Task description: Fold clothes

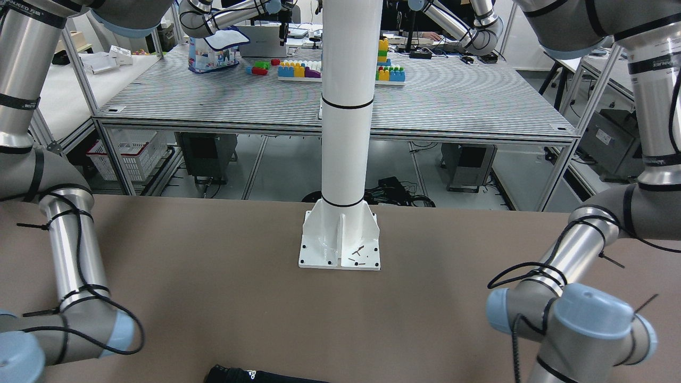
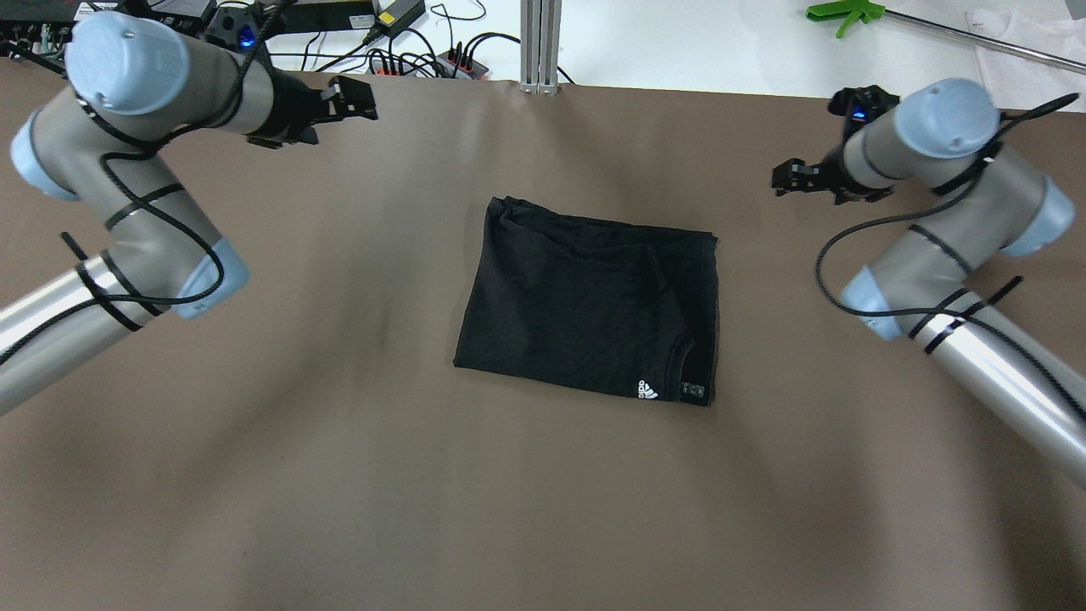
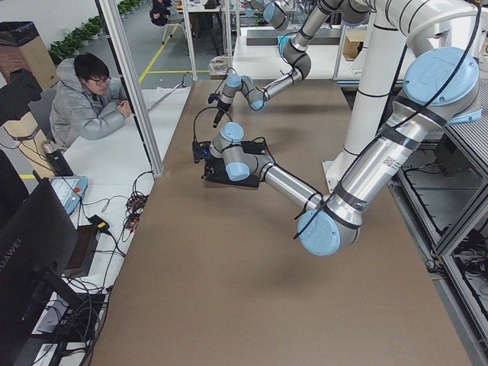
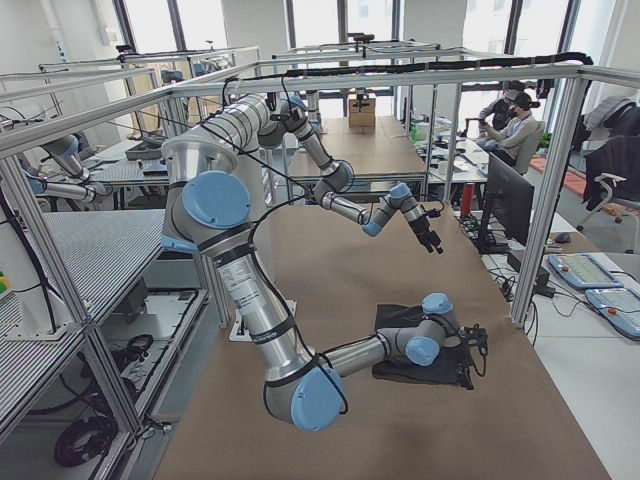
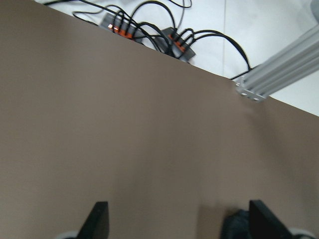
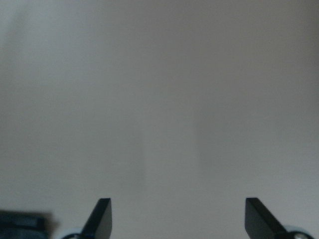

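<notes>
A black folded pair of shorts with a small white logo lies flat in the middle of the brown table (image 2: 339, 475). Its edge shows at the bottom of the front-facing view (image 1: 250, 376). My left gripper (image 2: 356, 99) is open and empty above the far left of the table, well away from the shorts. Its fingertips (image 5: 99, 219) show spread wide in the left wrist view. My right gripper (image 2: 785, 178) is open and empty above the far right of the table. Its fingertips (image 6: 102, 214) are spread wide over bare table.
Cables and power strips (image 2: 424, 59) lie beyond the table's far edge, with an aluminium post (image 2: 540, 42). The white robot column (image 1: 343, 133) stands at the table's near side. A seated person (image 3: 84, 103) is beside the table. A green tool (image 2: 848, 13) lies at the far right.
</notes>
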